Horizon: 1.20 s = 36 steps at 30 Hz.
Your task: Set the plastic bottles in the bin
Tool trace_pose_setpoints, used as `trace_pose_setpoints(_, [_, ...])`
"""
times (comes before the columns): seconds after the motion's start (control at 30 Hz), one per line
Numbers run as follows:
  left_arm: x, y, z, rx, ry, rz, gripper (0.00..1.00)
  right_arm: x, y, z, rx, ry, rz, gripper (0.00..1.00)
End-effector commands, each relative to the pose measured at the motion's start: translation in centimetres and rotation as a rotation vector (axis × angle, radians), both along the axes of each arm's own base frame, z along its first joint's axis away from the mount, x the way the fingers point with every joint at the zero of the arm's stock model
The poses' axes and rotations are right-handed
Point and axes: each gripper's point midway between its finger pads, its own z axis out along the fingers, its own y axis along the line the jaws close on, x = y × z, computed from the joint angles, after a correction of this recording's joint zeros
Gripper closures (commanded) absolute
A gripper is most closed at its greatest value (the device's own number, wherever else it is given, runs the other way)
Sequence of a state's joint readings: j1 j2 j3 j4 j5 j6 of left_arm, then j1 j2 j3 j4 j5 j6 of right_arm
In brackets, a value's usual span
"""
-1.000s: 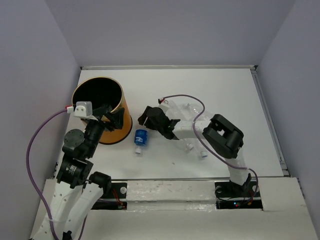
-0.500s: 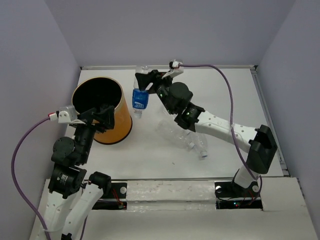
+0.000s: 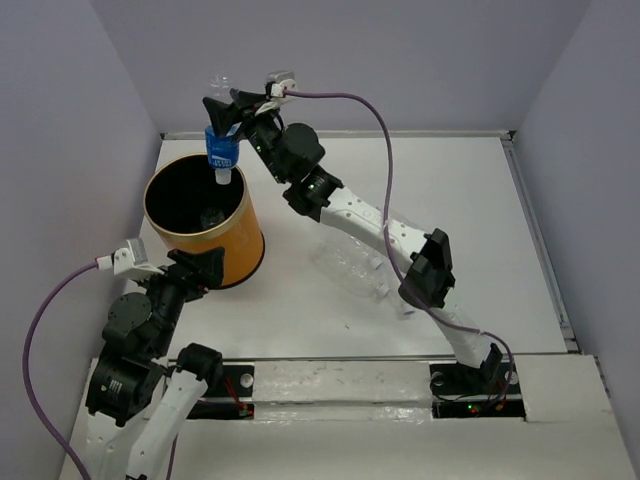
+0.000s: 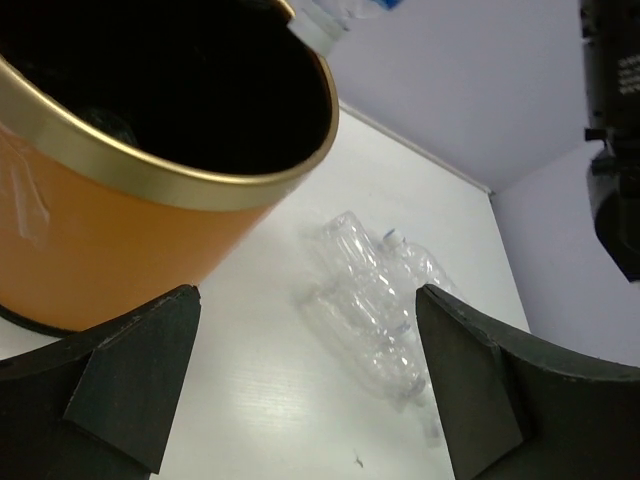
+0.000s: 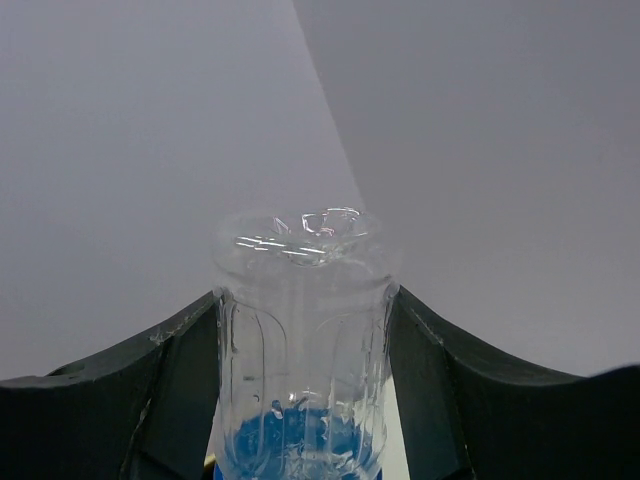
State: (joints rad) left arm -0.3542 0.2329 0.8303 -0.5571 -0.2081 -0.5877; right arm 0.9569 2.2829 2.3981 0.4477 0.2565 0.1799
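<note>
White desk boxed in by pale walls.
The desk [image 3: 470,190] is flat, matte white, with a thin raised rim. Plain lavender-grey panels close three sides: the back wall [image 3: 400,60], the left wall [image 3: 60,150] and the right wall [image 3: 600,140]. The light is soft and even. A crinkled white strip [image 3: 330,385] lines the near edge.

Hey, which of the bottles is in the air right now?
The blue-label bottle, held cap-down in the right gripper above the bin's far rim. The other bottles, all clear, lie on the table or in the bin.
</note>
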Motion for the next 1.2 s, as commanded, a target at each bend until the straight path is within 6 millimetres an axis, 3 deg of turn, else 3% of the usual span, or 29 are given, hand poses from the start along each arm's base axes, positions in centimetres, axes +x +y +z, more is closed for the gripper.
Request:
trace_pose_setpoints(0.0, [-0.8,-3.7,-4.1,-0.021,0.146,-0.196,0.01,-1.4,3.2,-2.4,-0.081,-0.014,0.132,0.66])
trace_pose_setpoints(0.03, [-0.7,-4.0,-4.6,-0.020,0.158,-0.208,0.01,-1.7,3.6,-2.8,-0.099,-0.014,0.158,0.63])
trace_pose_setpoints(0.07, [-0.8,-5.0,-5.3,-0.023,0.178,-0.262,0.01,-2.8,4.5,-2.8,-0.124,-0.023,0.206,0.54])
trace_pose_setpoints(0.13, [-0.8,-5.6,-5.9,-0.022,0.195,-0.293,0.01,-3.0,4.6,-3.1,-0.152,-0.020,0.218,0.39])
trace_pose_setpoints(0.17, [-0.6,-6.1,-5.7,-0.029,0.190,-0.313,0.01,-3.6,4.6,-2.7,-0.165,-0.024,0.242,0.22])
trace_pose_setpoints(0.23, [-0.5,-7.1,-5.8,-0.044,0.194,-0.363,0.01,-4.6,4.7,-3.0,-0.214,-0.019,0.287,0.08])
trace_pose_setpoints(0.37, [0.4,-8.9,-7.0,-0.067,0.227,-0.433,0.01,-6.6,2.8,-2.8,-0.279,-0.008,0.315,0.02])
trace_pose_setpoints(0.43, [0.9,-9.4,-8.4,-0.070,0.267,-0.441,0.01,-7.2,0.0,-2.9,-0.308,0.030,0.290,0.06])
trace_pose_setpoints(0.5, [1.7,-9.6,-9.1,-0.072,0.287,-0.434,0.01,-6.7,-2.9,-3.8,-0.315,0.085,0.257,0.18])
trace_pose_setpoints(0.57, [1.9,-10.2,-9.9,-0.093,0.312,-0.447,0.01,-7.5,-6.8,-6.1,-0.339,0.161,0.249,0.30])
trace_pose_setpoints(0.6, [2.4,-10.6,-9.9,-0.104,0.310,-0.449,0.01,-6.5,-9.0,-7.1,-0.330,0.208,0.228,0.43])
trace_pose_setpoints(0.63, [2.6,-11.0,-10.7,-0.106,0.326,-0.446,0.01,-7.5,-11.3,-9.4,-0.358,0.254,0.226,0.54])
trace_pose_setpoints(0.67, [3.1,-11.6,-10.6,-0.130,0.324,-0.442,0.01,-6.5,-13.6,-10.8,-0.354,0.303,0.186,0.72])
trace_pose_setpoints(0.7, [3.1,-12.2,-11.4,-0.129,0.337,-0.445,0.01,-6.5,-15.1,-12.3,-0.361,0.347,0.161,0.78])
trace_pose_setpoints(0.73, [3.1,-12.8,-11.7,-0.139,0.345,-0.450,0.01,-7.4,-17.1,-12.0,-0.345,0.352,0.150,0.84])
trace_pose_setpoints(0.77, [3.3,-13.3,-11.9,-0.148,0.350,-0.450,0.01,-7.6,-18.4,-16.4,-0.390,0.432,0.135,0.87])
trace_pose_setpoints(0.87, [3.7,-16.2,-12.3,-0.195,0.350,-0.471,0.01,-7.9,-22.9,-21.3,-0.408,0.562,0.040,0.89])
trace_pose_setpoints(0.9, [4.4,-16.5,-13.6,-0.189,0.391,-0.420,0.01,-7.8,-24.3,-22.6,-0.412,0.601,0.011,0.89])
trace_pose_setpoints(0.97, [5.0,-18.1,-13.4,-0.198,0.379,-0.411,0.01,-8.4,-25.5,-24.4,-0.403,0.650,-0.002,0.89])
trace_pose_setpoints(1.0, [5.0,-19.1,-15.0,-0.167,0.421,-0.397,0.01,-9.0,-26.4,-25.6,-0.404,0.675,-0.012,0.89])
trace_pose_setpoints(1.17, [7.6,-21.0,-17.5,-0.166,0.458,-0.311,0.01,-10.6,-27.9,-27.6,-0.410,0.720,-0.015,0.84])
